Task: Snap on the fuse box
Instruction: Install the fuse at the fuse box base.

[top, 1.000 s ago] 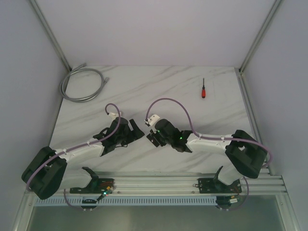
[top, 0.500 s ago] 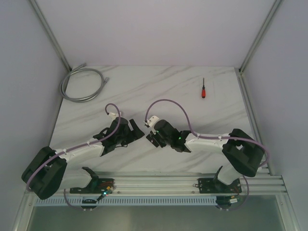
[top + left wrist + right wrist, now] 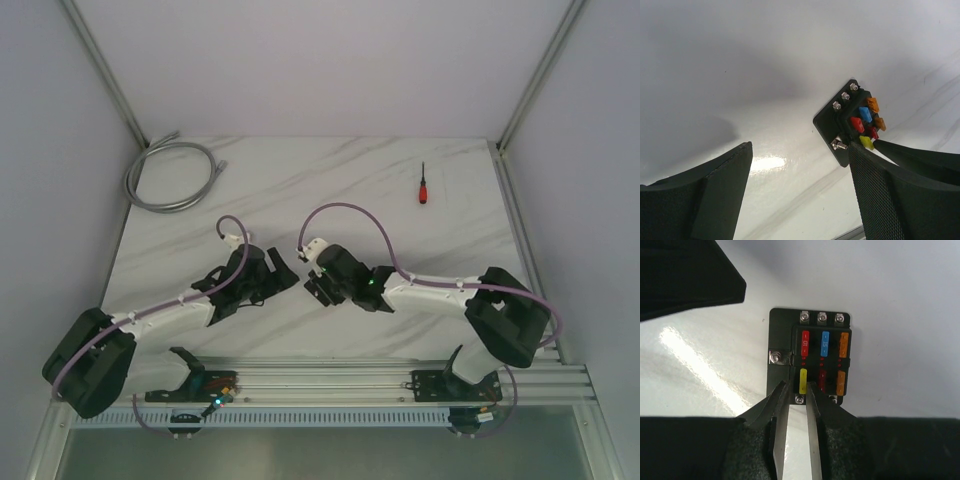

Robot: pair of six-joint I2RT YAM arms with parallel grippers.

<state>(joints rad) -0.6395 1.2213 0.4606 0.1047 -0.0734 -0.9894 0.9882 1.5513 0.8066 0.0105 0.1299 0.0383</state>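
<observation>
The fuse box (image 3: 780, 335) is a flat black plate with screws and two rows of red, blue, orange and yellow fuses, lying flat on the marble table. In the top view it (image 3: 316, 289) sits between the two grippers. My right gripper (image 3: 799, 387) points down at its near edge, its thin fingertips narrowly parted on either side of the yellow fuse (image 3: 803, 380), with a sliver of gap on the left. My left gripper (image 3: 800, 150) stands wide open over bare table, with the fuse box (image 3: 838, 121) just beyond its right finger (image 3: 880, 200).
A red-handled screwdriver (image 3: 423, 186) lies at the back right. A grey coiled cable (image 3: 170, 175) rests in the back left corner. A metal rail (image 3: 330, 380) runs along the near edge, and enclosure walls stand on both sides.
The right wrist has edged slightly left over the fuse box. The left gripper stays wide open and hardly moves.
</observation>
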